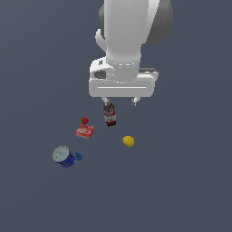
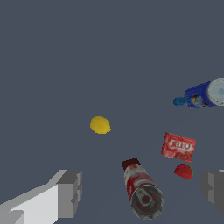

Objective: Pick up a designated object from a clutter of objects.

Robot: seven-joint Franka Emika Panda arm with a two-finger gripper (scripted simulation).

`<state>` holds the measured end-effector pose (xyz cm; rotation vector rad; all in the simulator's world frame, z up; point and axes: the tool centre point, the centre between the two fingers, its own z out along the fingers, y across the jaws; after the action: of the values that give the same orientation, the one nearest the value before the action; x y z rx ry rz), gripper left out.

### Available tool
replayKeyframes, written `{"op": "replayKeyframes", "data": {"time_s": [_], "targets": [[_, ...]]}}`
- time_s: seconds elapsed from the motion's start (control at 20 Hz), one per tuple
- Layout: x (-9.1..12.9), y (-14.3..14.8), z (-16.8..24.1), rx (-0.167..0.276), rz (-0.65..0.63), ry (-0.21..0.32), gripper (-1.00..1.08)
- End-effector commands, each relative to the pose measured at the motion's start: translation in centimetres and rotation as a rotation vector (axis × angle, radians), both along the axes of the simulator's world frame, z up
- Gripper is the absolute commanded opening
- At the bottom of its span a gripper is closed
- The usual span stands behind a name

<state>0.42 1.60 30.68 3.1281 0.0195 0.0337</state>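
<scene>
A white robot arm hangs over a dark grey table [image 1: 181, 190], its hand [image 1: 120, 100] spread wide and gripping nothing, the two fingers [image 2: 70, 192] standing well apart in the wrist view. In the exterior view the hand hovers just above a brown-red can [image 1: 109, 115] standing upright. The target, a tiny bright-blue piece [image 1: 79, 157], sits well away from the hand, toward 7 o'clock from it in the exterior view, touching or just beside a dark-blue can [image 1: 63, 157] that lies at its 9 o'clock with its silver-grey top showing. A flat red box [image 1: 85, 132] lies between the two cans, at 1 o'clock from the blue piece, with a small strawberry [image 1: 84, 120] just beside the box at its 12 o'clock. A yellow fruit [image 1: 128, 141] sits apart from the rest, at 5 o'clock from the brown-red can. In the wrist view the blue piece [image 2: 179, 101] shows against the end of the dark-blue can [image 2: 205, 94].
</scene>
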Motion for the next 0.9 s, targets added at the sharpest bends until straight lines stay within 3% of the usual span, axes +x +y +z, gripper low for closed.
{"op": "replayKeyframes", "data": {"time_s": [0.0, 0.45, 0.85], "targets": [[0.0, 0.0, 0.0, 0.000, 0.000, 0.000, 1.00], [0.5, 1.6, 0.4, 0.029, 0.009, -0.015, 1.00], [0.6, 1.5, 0.3, 0.029, 0.019, -0.015, 1.00]]}}
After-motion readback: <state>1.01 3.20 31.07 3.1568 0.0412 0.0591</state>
